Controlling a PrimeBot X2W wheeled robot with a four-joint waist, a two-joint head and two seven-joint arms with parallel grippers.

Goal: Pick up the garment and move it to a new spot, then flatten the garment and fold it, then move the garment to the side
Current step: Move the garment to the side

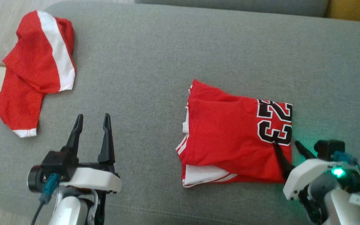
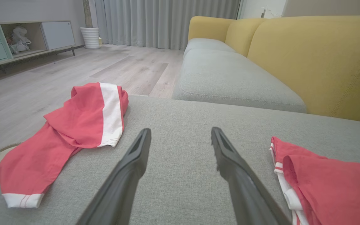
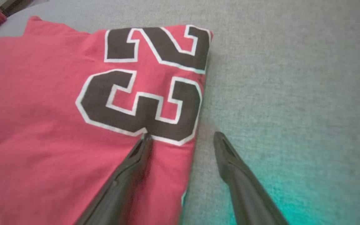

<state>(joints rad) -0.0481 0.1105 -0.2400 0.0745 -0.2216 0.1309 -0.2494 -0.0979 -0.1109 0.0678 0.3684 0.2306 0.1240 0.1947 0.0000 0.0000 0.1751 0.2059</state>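
Grey cushion runs under both arms, and nearest to me on it are the two grippers. My right gripper has its jaws spread wide and holds nothing. In the right wrist view it straddles the right-hand edge of the jersey, with one finger over the red cloth at the foot of the printed number and the other over bare cushion just beside the fold. I cannot tell whether the tips are touching the fabric or hanging just above it. My left gripper is also wide and empty. It sits over bare cushion, well apart from the jersey's left side.

The coming move turns on that right edge, which runs near-to-far and lies between the right jaws, so the right arm is clearly the closer one. The jersey sits centre-right on the cushion. It is folded into a compact, almost square stack, red with a black "23" outlined in white along the right fold. White trim shows at the layered left edge, and a white panel shows at the near-left corner. It looks flat and tidy, so I judge the folding done and the shift to the side as what remains.

Further off at the far left, red shorts with a white stripe lie rumpled, drooping over the cushion's edge. Beyond them are a yellow backrest, wood floor and grey curtains.
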